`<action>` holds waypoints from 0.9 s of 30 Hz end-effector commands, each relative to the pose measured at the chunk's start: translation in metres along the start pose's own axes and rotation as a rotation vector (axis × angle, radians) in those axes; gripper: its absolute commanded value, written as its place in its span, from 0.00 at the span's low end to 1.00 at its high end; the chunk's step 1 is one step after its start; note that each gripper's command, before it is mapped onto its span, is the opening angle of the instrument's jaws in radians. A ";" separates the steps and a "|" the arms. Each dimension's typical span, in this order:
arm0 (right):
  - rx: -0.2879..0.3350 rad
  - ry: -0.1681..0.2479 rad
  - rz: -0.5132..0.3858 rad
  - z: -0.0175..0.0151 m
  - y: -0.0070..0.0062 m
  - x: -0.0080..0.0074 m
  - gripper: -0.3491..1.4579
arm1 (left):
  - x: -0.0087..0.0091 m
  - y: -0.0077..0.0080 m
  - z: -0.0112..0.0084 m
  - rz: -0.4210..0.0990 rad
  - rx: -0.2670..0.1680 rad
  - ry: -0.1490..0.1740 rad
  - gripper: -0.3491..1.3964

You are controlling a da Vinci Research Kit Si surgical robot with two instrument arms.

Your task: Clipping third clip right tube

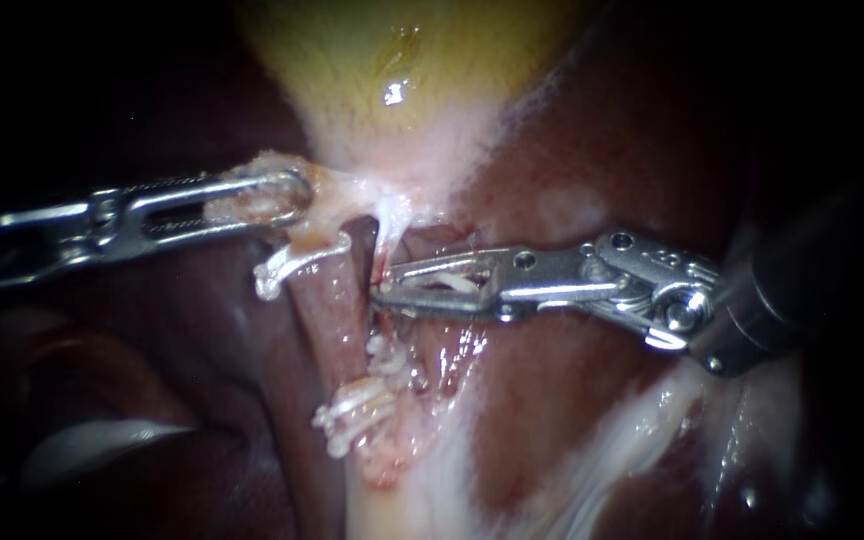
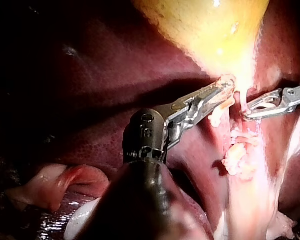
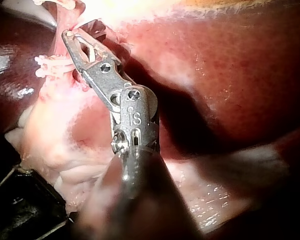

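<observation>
**Left instrument**: jaws clenched on a pale, frayed tissue flap at the narrow end of the yellow gallbladder. It holds the flap sideways, probably to stretch the thin whitish right tube off the dark red liver.

**Right instrument**: jaws nearly together on a white clip, tips meeting that tube. Whether the tube lies inside them cannot be told.

Other white clips sit farther down the tissue.

Thin pale right tube, white clip beside
</observation>
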 end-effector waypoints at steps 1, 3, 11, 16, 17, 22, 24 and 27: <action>0.000 0.000 0.000 0.0000 0.0000 0.0000 0.11 | 0.0000 0.0000 0.0000 0.000 0.001 0.000 0.00; 0.000 0.000 0.000 0.0000 -0.0001 0.0000 0.12 | 0.0000 0.0000 0.0000 0.000 0.001 0.000 0.00; 0.002 0.027 0.000 0.0000 0.0000 0.0001 0.41 | 0.0000 0.0000 0.0000 0.000 0.001 0.000 0.00; 0.001 0.042 0.000 0.0005 0.0001 0.0002 0.46 | 0.0000 0.0000 0.0000 0.000 0.001 0.000 0.00; 0.000 0.042 0.000 0.0006 0.0001 0.0002 0.46 | 0.0000 0.0000 0.0000 0.000 0.001 0.000 0.00; -0.002 0.043 -0.002 0.0010 0.0001 0.0000 0.47 | 0.0000 0.0000 0.0000 0.000 0.001 0.000 0.00; -0.002 0.042 -0.003 0.0012 0.0001 -0.0002 0.47 | 0.0000 0.0000 0.0000 0.000 0.001 0.000 0.00; -0.004 0.042 -0.005 0.0015 0.0001 -0.0004 0.47 | 0.0000 0.0000 0.0000 0.000 0.001 0.000 0.00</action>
